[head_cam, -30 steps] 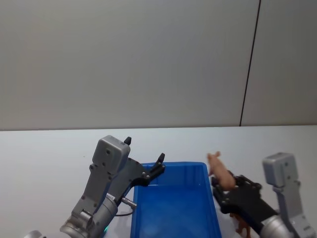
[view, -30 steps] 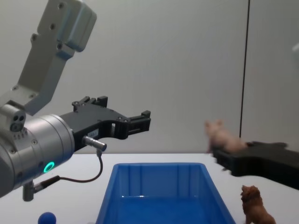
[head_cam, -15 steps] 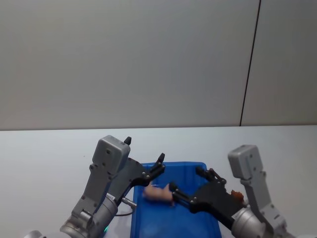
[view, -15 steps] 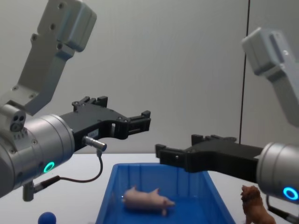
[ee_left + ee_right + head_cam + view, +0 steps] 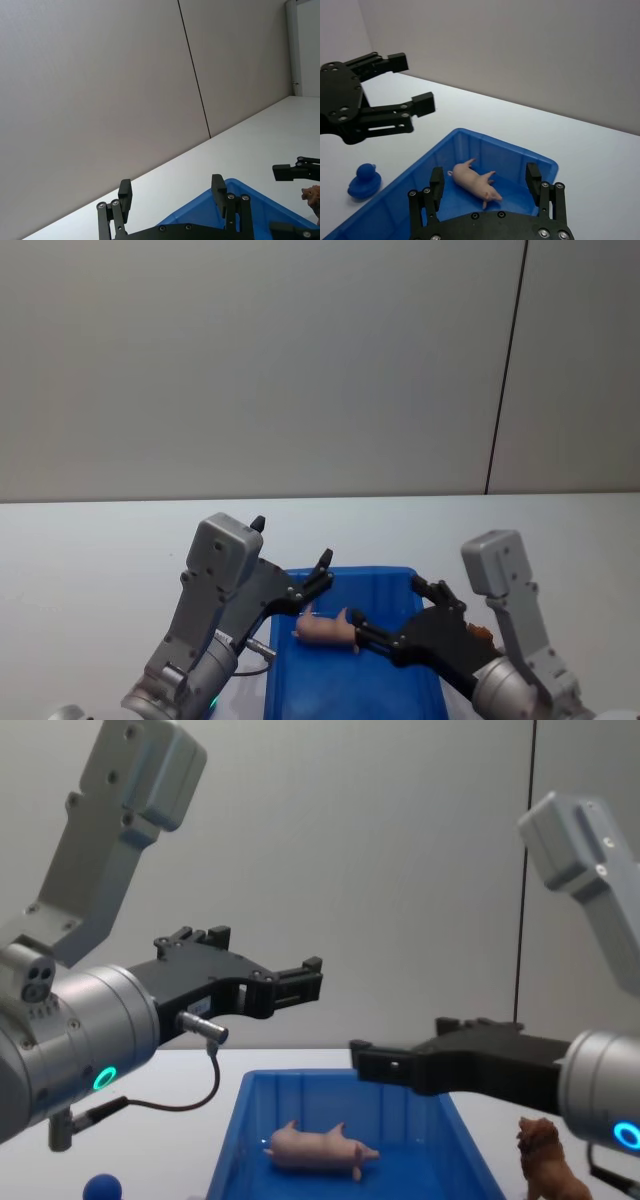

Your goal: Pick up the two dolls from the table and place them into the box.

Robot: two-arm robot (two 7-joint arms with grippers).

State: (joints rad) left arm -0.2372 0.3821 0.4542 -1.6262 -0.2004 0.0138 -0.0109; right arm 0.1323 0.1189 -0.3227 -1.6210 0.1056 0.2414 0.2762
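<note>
The pale pink pig doll (image 5: 325, 628) (image 5: 475, 182) (image 5: 315, 1150) lies on its side on the floor of the blue box (image 5: 350, 572) (image 5: 505, 145) (image 5: 330, 1076) (image 5: 235, 192). My right gripper (image 5: 385, 602) (image 5: 485, 172) (image 5: 400, 1055) hovers open just above the box, with nothing between its fingers. The reddish-brown lion doll (image 5: 545, 1175) (image 5: 480, 633) (image 5: 312, 194) stands on the white table (image 5: 80, 560), right of the box. My left gripper (image 5: 292, 540) (image 5: 300, 978) (image 5: 171, 185) (image 5: 412, 82) is open and held high over the box's far left corner.
A small blue toy (image 5: 365, 181) (image 5: 100, 1188) sits on the table left of the box. A grey wall with a dark vertical seam (image 5: 505, 370) stands behind the table. Bare tabletop stretches to the far left and far right.
The right gripper carried the pig from the box's right side over the box and let it go. The pig now lies inside, and the gripper has drawn back slightly. The left arm stayed still.
</note>
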